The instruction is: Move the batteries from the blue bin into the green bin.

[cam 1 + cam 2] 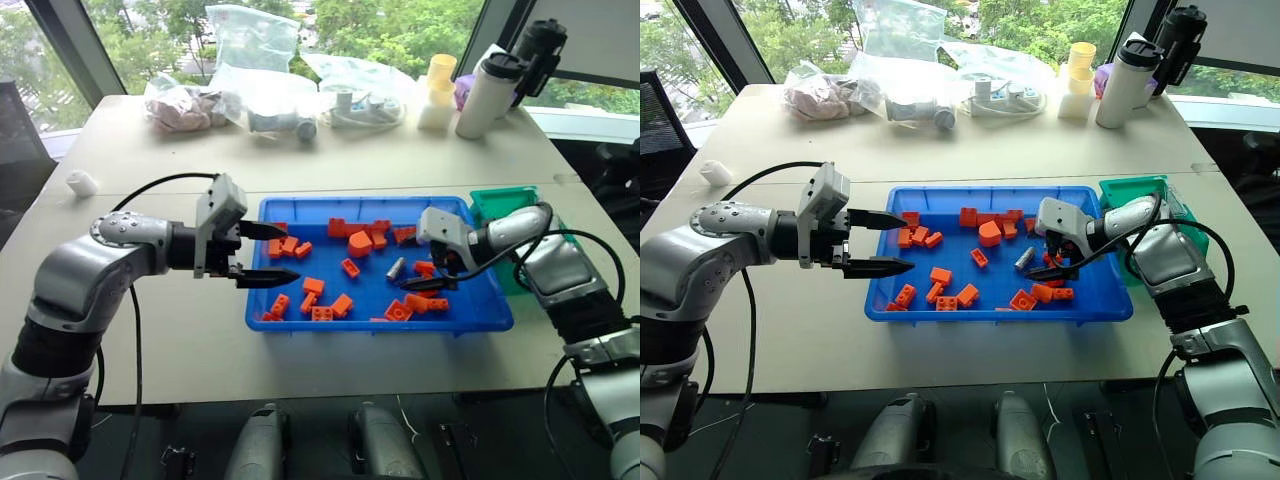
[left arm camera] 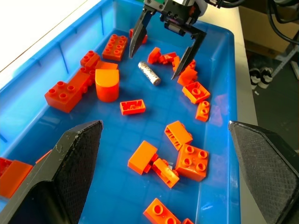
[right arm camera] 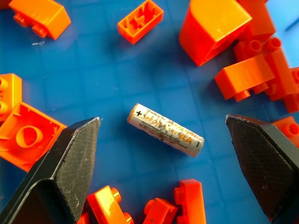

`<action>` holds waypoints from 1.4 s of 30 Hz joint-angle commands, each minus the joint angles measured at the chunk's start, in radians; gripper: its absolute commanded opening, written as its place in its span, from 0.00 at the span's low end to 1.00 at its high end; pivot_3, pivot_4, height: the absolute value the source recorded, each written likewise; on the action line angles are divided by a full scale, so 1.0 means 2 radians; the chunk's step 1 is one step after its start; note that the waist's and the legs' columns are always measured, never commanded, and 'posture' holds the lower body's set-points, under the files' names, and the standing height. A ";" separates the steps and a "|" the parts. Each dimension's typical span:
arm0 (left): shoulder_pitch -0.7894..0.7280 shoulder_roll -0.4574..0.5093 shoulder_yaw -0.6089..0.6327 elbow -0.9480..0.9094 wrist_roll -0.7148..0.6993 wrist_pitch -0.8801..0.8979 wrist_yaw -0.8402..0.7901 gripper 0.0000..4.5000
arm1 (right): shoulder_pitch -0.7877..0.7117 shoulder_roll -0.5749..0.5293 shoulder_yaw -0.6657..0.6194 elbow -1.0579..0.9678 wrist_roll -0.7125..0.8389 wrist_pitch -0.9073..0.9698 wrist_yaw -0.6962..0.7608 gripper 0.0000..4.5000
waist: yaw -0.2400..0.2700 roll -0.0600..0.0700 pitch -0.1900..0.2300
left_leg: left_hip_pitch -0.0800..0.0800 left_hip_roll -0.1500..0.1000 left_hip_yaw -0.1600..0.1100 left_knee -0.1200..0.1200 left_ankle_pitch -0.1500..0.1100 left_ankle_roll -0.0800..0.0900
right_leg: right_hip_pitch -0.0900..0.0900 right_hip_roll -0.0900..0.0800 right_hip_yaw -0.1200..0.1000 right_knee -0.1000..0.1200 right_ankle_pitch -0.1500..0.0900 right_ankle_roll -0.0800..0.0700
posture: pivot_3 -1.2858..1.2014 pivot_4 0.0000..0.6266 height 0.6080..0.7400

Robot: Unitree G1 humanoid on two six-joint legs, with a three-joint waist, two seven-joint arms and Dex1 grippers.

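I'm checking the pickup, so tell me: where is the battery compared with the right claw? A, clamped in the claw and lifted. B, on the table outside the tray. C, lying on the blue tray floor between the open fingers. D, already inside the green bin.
C: the battery lies flat on the blue tray floor, with the right claw open on either side and not touching it.
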 commanded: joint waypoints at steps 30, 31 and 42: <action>-0.005 -0.017 0.034 -0.017 -0.040 0.006 0.028 1.00 | 0.071 0.013 -0.289 -0.218 0.115 0.254 -0.184 0.00 | 0.002 0.000 0.000 | 0.004 0.000 -0.001 -0.001 0.000 0.000 | 0.005 -0.001 0.000 -0.001 0.000 0.000 | 0.52 0.24 1.00; -0.011 -0.024 0.029 -0.012 -0.039 0.003 0.029 1.00 | 0.082 0.021 -0.324 -0.245 0.114 0.287 -0.223 0.00 | 0.002 0.000 0.000 | 0.004 0.000 -0.001 -0.001 0.000 0.000 | 0.005 -0.001 0.000 -0.001 0.000 0.000 | 0.52 0.24 1.00; -0.052 -0.063 -0.007 0.034 -0.021 -0.015 0.004 1.00 | 0.161 0.037 -0.389 -0.316 0.081 0.429 -0.411 0.00 | -0.002 0.001 0.000 | 0.004 0.000 -0.001 -0.001 0.000 0.000 | 0.005 0.000 0.000 -0.001 0.000 0.000 | 0.52 0.24 1.00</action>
